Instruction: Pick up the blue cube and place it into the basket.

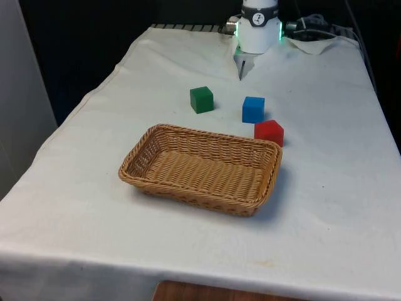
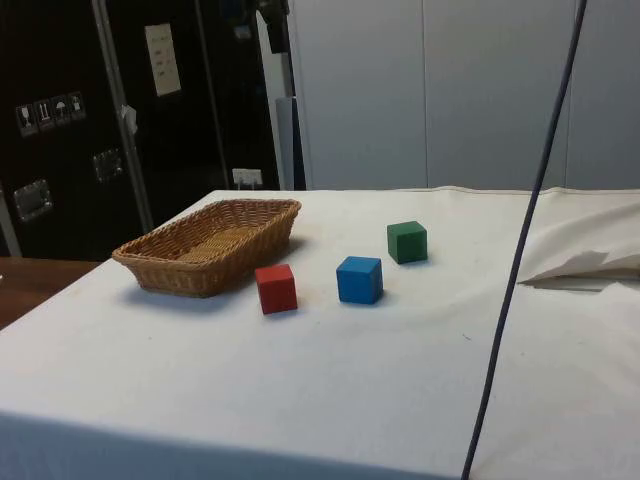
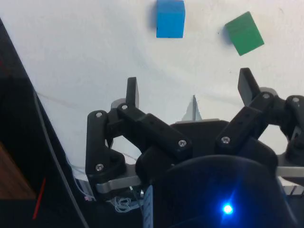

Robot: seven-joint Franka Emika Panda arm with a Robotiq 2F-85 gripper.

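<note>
front: small blue wooden cube (image 1: pixel 253 109) sat on white-clothed surface (image 1: pixel 326 188), red cube (image 1: pixel 269 132) just beside it, risking a knock | side: blue cube well apart from woven wicker basket (image 2: pixel 210 243) | wrist: fingers (image 3: pixel 132 91) spread wide, empty, touching nothing; blue cube ahead of them, green cube (image 3: pixel 244 33) near

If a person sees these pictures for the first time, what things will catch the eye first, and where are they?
First comes the oblong woven wicker basket, empty, in the middle of the white cloth. Behind it, towards the robot, stand three small wooden cubes: the green cube towards the front view's left, the blue cube to its right, and the red cube close by the basket's far corner. The black two-finger gripper hangs open above the cloth, short of the blue cube.
</note>
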